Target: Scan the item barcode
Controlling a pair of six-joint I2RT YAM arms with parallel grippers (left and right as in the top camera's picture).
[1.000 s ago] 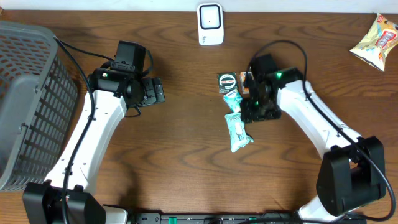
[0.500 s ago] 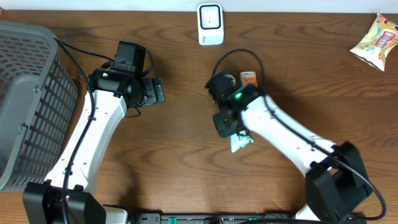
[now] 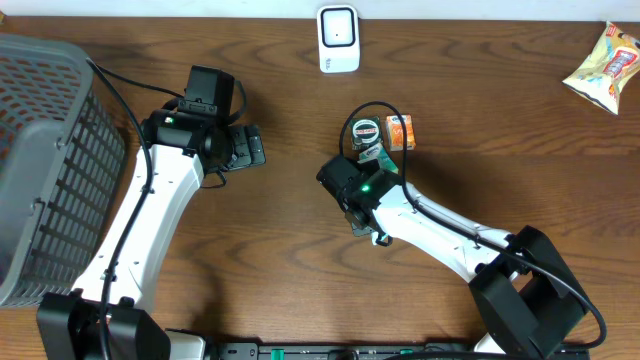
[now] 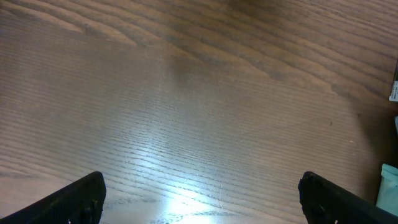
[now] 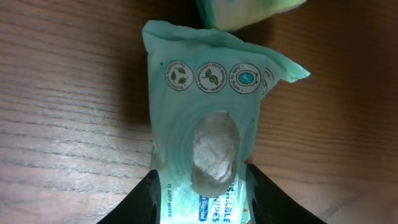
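Mint-green wipes pack is between my right gripper's fingers, not yet clamped. One finger is by each long edge, and they haven't closed on the pack yet. Printed face is toward the wrist camera, with three round icons along one end and an oval window mid-pack. Can't tell whether it's lifted or lying on the wood.

From overhead the pack sits mid-table, a bit right of centre, and my right wrist hides nearly all of it. Only a pale corner shows on the near side.

Just beyond it on the far side:
- small teal packet, its edge close to the pack's end in the wrist view
- round tin
- orange box, just right of the tin

White scanner stands at the far edge of the table, well apart from the pack.

Left gripper has its fingers spread wide, with nothing between them and only bare wood below. It's left of centre, well apart from the pack.

Grey basket is at the far left. Snack bag is in the far right corner.
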